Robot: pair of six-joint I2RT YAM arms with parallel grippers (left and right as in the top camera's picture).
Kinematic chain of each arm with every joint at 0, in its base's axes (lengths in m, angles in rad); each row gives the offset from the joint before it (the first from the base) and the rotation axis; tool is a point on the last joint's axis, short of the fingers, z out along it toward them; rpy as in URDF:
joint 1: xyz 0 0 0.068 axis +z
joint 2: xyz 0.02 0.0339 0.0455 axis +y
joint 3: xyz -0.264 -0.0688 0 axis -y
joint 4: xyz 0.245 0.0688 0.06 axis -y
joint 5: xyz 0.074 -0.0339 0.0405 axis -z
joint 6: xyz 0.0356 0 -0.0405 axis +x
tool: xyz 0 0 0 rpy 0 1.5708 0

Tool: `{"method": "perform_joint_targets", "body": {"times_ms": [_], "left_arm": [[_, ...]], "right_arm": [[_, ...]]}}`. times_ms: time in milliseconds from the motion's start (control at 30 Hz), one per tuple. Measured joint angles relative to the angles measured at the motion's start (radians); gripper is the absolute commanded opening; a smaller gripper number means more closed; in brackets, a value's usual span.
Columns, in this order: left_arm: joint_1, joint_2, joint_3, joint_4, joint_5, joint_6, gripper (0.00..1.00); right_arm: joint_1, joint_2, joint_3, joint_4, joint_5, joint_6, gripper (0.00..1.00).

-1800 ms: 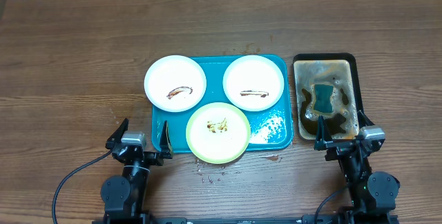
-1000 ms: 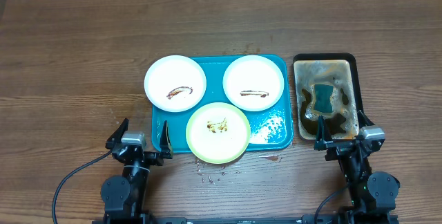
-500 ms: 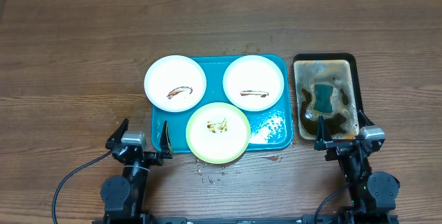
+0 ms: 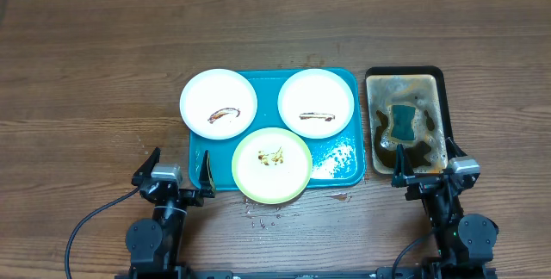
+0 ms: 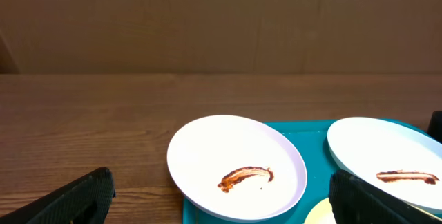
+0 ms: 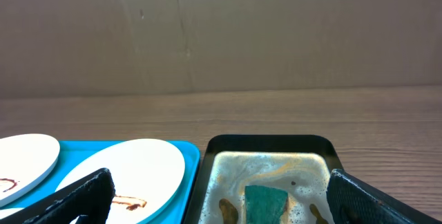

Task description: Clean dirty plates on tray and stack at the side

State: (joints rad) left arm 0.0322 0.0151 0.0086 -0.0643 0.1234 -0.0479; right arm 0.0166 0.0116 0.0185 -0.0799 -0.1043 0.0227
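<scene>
Both arms sit folded low at the near edge of the desk. The left gripper and right gripper are spread wide, empty and pointing forward.

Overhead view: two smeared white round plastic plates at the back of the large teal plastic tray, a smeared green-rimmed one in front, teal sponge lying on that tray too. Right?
No. The teal sponge lies in the smaller black grimy tray beside the large teal plastic tray, not on it; the overhead view shows this. The rest stands.
</scene>
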Motion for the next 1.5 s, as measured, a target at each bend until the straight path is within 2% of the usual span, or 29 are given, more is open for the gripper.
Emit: {"method": "perform_joint_targets", "body": {"times_ms": [667, 967, 1100, 1233, 1500], "left_arm": [[0.0, 0.0, 0.0, 0.0, 0.0, 0.0, 1.0], [0.0, 0.0, 0.003, -0.018, 0.0, -0.053, 1.0], [0.0, 0.002, 0.05, -0.121, -0.004, -0.063, 1.0], [0.0, 0.058, 0.14, -0.271, -0.004, -0.072, 1.0], [0.0, 0.375, 0.488, -0.515, -0.002, -0.077, 1.0]], "right_arm": [[0.0, 0.0, 0.0, 0.0, 0.0, 0.002, 1.0], [0.0, 0.013, 0.0, -0.029, 0.007, 0.083, 1.0], [0.0, 0.084, 0.037, -0.124, 0.018, 0.097, 1.0], [0.0, 0.208, 0.163, -0.219, 0.019, 0.114, 1.0], [0.003, 0.529, 0.516, -0.472, 0.023, 0.129, 1.0]]}}
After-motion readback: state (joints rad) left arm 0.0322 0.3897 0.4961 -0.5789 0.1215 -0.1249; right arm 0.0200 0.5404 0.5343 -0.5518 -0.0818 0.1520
